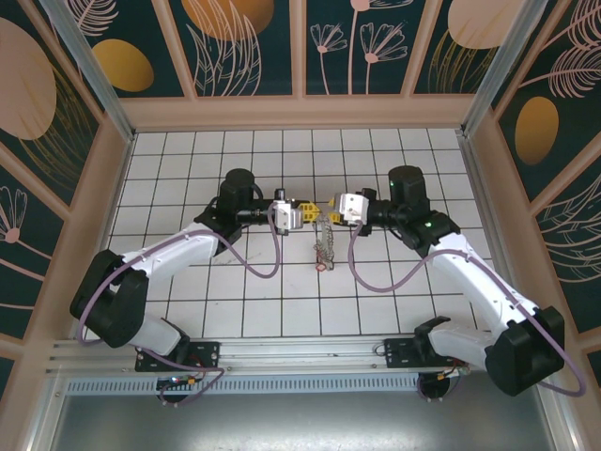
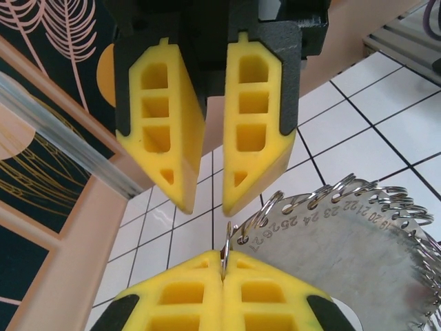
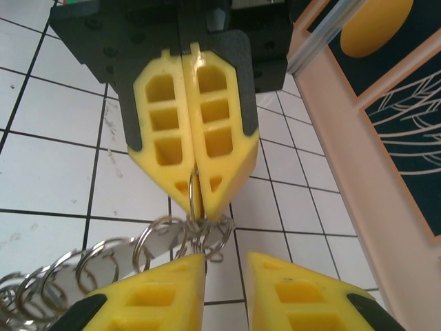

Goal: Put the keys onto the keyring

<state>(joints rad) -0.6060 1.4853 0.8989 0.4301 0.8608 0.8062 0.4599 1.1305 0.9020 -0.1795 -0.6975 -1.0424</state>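
The keyring is a flat silvery numbered disc, its rim fringed with small split rings. In the top view it hangs edge-on above the tiles between both grippers, a small red tag at its low end. My left gripper is shut on one rim split ring; the right wrist view shows that grip too. My right gripper faces it tip to tip, jaws a little apart, open, nothing between them. Its left fingertip overlaps the cluster of rings. The keys are out of view.
White tiled floor all round. Wooden walls enclose it on three sides, with a clear post at a corner. A metal rail with both arm bases runs along the near edge.
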